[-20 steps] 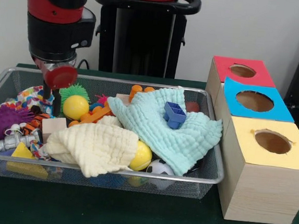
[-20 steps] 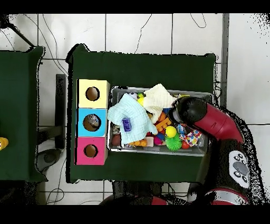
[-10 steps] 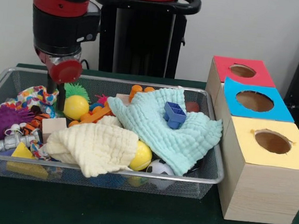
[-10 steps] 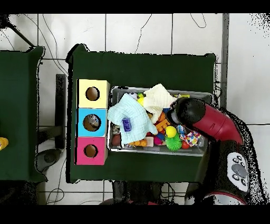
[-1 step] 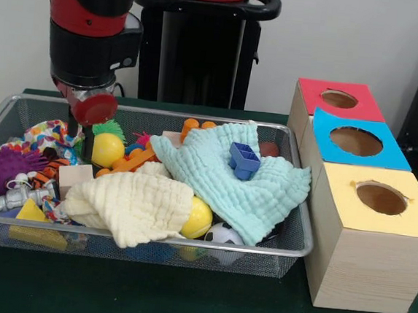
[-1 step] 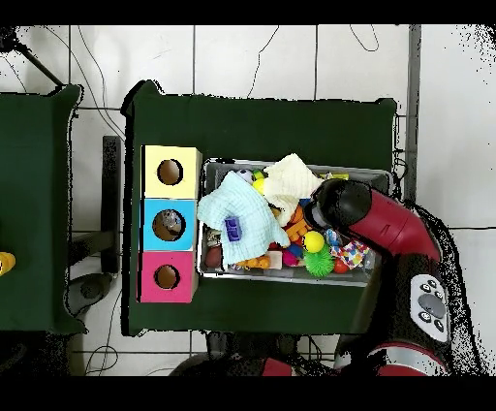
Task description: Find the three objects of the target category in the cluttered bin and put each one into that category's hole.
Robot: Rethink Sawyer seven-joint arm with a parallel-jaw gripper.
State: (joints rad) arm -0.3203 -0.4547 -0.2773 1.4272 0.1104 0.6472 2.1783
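A wire mesh bin (image 5: 289,248) holds a heap of toys and two cloths. My gripper (image 5: 86,140) hangs low over the bin's left part, under the arm's red cap (image 5: 94,108), just left of a yellow ball (image 5: 107,150) and a green spiky ball (image 5: 110,127). In the overhead view the arm (image 6: 341,205) hides it. A blue open block (image 5: 244,159) lies on the light blue cloth (image 5: 221,179). A cream cloth (image 5: 131,205) covers the front middle. Three wooden boxes with holes stand beside the bin: red (image 5: 338,99), blue (image 5: 357,141) and yellow (image 5: 381,198).
A purple spiky toy (image 5: 1,170), a wooden block (image 5: 72,176), a silver figure (image 5: 13,198) and a yellow wedge (image 5: 32,212) crowd the bin's left end. Orange pieces (image 5: 132,161), a second yellow ball (image 5: 198,218) and a soccer ball (image 5: 222,234) lie around the cloths.
The arm has drifted a little to the right in the front view, toward the yellow ball. The toys and cloths lie as before.
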